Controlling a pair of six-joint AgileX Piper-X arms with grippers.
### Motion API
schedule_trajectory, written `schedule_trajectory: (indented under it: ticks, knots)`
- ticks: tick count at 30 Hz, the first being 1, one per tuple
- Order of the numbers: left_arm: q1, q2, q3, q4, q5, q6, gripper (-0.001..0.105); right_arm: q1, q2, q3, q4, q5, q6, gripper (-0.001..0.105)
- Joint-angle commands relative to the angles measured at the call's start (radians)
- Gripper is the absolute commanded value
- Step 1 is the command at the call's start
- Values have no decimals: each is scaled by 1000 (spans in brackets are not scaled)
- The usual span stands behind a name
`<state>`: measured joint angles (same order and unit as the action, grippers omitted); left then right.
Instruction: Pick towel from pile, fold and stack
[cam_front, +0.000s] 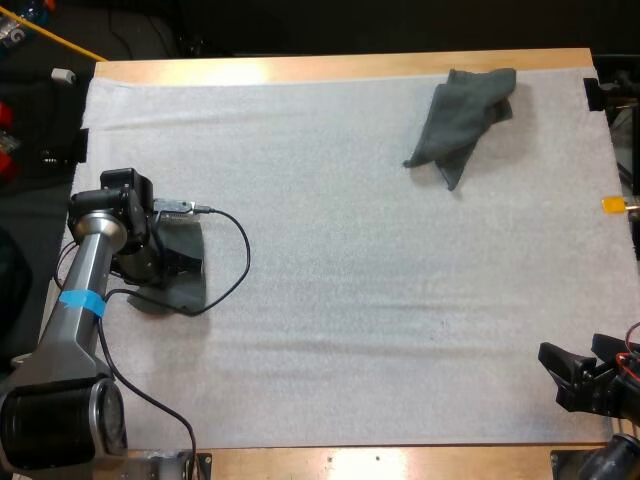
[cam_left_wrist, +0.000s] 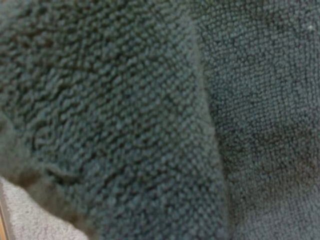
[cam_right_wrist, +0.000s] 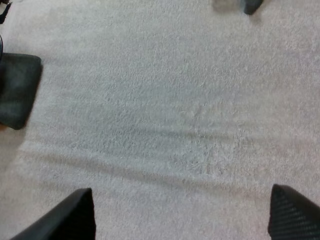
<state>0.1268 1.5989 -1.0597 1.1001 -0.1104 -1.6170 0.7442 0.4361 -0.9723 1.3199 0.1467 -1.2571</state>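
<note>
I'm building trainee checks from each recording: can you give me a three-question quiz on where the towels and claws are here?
1. True or false: the crumpled towel lies near the far right corner of the mat.
2. The right claw is: A) shut on a towel, B) open over bare mat, C) pressing on the crumpled towel.
3. What lies under the left claw?

Key: 1 true; 2 B; 3 a folded towel.
</note>
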Motion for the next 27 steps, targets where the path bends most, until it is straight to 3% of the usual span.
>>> schedule_trajectory:
  ticks: [1, 3, 6, 12, 14, 16, 21, 23, 27]
  knots:
    - [-1, -13, -5, -2, -23, 3, 24, -3, -4, 0, 0, 6, 6, 69]
    - [-1, -13, -5, -7, -44, 3, 47, -3, -4, 0, 0, 6, 6, 69]
    - [-1, -15, -5, -3, -106, 3, 66, -3, -4, 0, 0, 6, 6, 69]
    - [-4, -66, -35, 31, -218, 3, 63, -3, -4, 0, 0, 6, 6, 69]
    - [-4, -95, -45, 38, -219, 3, 63, -3, -4, 0, 0, 6, 6, 69]
    - [-4, -125, -47, 48, -182, -3, 63, -3, -4, 0, 0, 6, 6, 69]
    - [-4, -161, -42, 69, 99, -44, 63, -3, -4, 0, 0, 6, 6, 69]
    - [-4, -157, -29, 61, 145, -49, 63, -3, -4, 0, 0, 6, 6, 69]
    - [0, -157, 36, 7, 152, -54, 63, -3, -4, 0, 0, 6, 6, 69]
